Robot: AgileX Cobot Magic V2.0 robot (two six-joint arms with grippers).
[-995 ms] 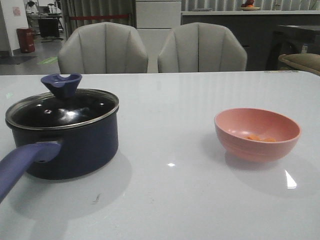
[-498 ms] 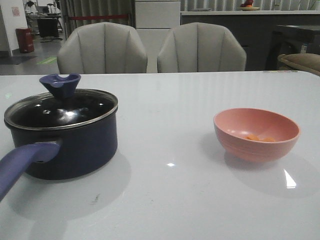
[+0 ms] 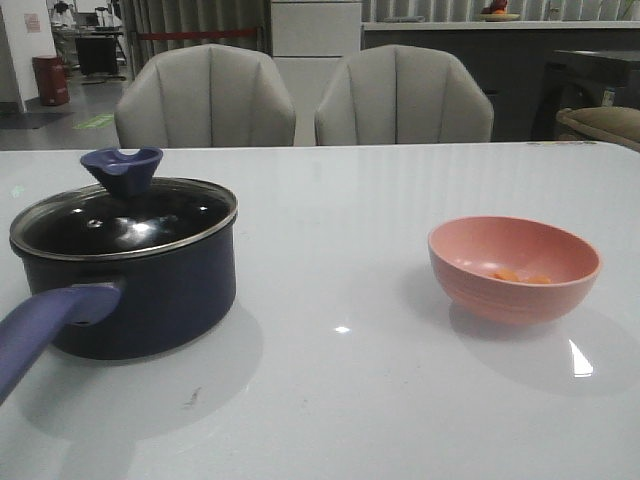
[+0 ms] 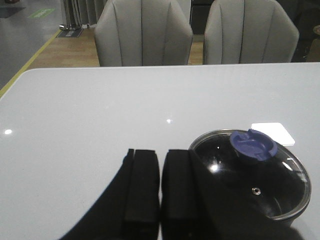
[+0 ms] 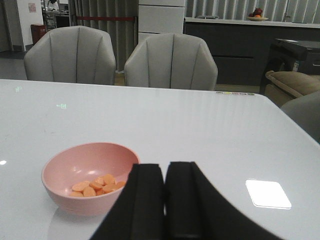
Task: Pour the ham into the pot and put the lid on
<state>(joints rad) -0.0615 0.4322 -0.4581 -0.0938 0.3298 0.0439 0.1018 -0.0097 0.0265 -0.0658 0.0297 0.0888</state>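
Front view: the pot (image 3: pixel 130 290) is seen on the left of the tabletop (image 3: pixel 340 400), with the lid (image 3: pixel 125 215) seated on its rim and its purple-blue handle (image 3: pixel 45 330) turned toward the robot's side. Well apart to the right stands the pink bowl (image 3: pixel 514 268), upright, with the ham (image 3: pixel 520 276) lying as a few orange pieces in its bottom. No arm is seen in this view. From the left wrist view, the left gripper (image 4: pixel 160 187) is held back from and just beside the covered pot, its fingers (image 4: pixel 142 185) brought nearly together with only a thin gap and nothing between them. From the right wrist view, the right gripper (image 5: pixel 165 200) is likewise held behind the bowl, fingers (image 5: pixel 147 200) closed to a narrow slit on nothing. Each arm is judged to be stationed next to the thing it will handle: the left by the lid's knob (image 4: pixel 253 145), the right by the bowl. Since the lid covers the pot, pouring is blocked, so lifting the lid is judged to be the first step, and no part of the task appears done.
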